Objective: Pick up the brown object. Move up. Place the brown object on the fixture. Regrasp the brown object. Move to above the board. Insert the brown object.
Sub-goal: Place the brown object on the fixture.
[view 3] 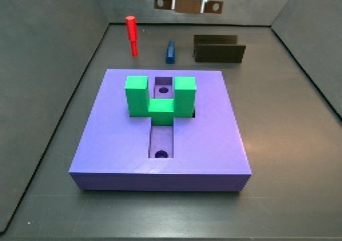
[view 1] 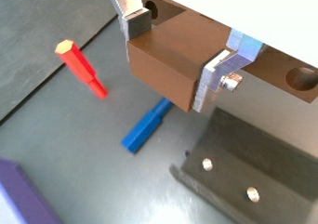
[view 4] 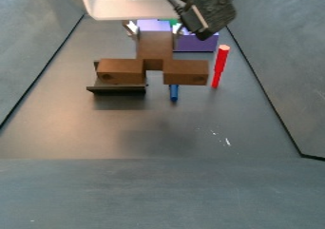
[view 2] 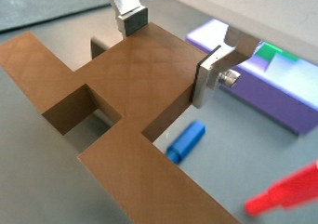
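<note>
My gripper [view 1: 174, 56] is shut on the brown object [view 1: 168, 72], a wood-coloured piece with a round hole [view 1: 302, 77] near one end. In both wrist views the silver fingers press its two sides; it also shows in a wrist view [view 2: 125, 88]. In a side view the brown object [view 3: 187, 2] hangs high over the back of the floor. The dark fixture [view 3: 219, 50] stands on the floor below and slightly right of it. In a side view the brown object [view 4: 152, 69] shows just above the fixture [view 4: 117, 88]. The lavender board [view 3: 163, 135] carries a green U-shaped block [view 3: 160, 95].
A red peg [view 3: 132, 33] stands and a blue peg [view 3: 171, 52] lies on the floor left of the fixture; both show in a wrist view, red [view 1: 81, 65] and blue [view 1: 147, 125]. The fixture [view 1: 248, 172] lies under the gripper. Grey walls enclose the floor.
</note>
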Tool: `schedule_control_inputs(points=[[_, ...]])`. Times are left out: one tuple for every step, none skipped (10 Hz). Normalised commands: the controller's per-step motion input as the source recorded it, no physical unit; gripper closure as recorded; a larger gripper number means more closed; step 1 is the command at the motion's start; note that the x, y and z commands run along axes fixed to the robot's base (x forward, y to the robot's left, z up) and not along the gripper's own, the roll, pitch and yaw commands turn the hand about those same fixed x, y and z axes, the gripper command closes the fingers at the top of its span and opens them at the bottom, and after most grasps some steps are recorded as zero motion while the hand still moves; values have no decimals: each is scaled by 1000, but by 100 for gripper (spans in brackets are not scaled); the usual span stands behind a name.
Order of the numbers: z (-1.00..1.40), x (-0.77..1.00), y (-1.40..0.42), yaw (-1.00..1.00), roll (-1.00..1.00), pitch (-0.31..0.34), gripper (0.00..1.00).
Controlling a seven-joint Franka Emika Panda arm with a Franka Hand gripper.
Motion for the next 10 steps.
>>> schedule_control_inputs(points=[[103,749,0,0,-874,0,100],[9,734,-17,0,-737,0,100],[0,763,-37,3,-697,0,100],[0,837,-114,6,-614,0,100],[0,866,-166,14,-574,17,100],[34,654,-203,60,-526,0,100],[54,660,-134,114,-351,71,100],[100,771,-137,86,-420,111,100],[71,734,-77,71,-560,77,100],[26,669,-83,17,-611,0,100]])
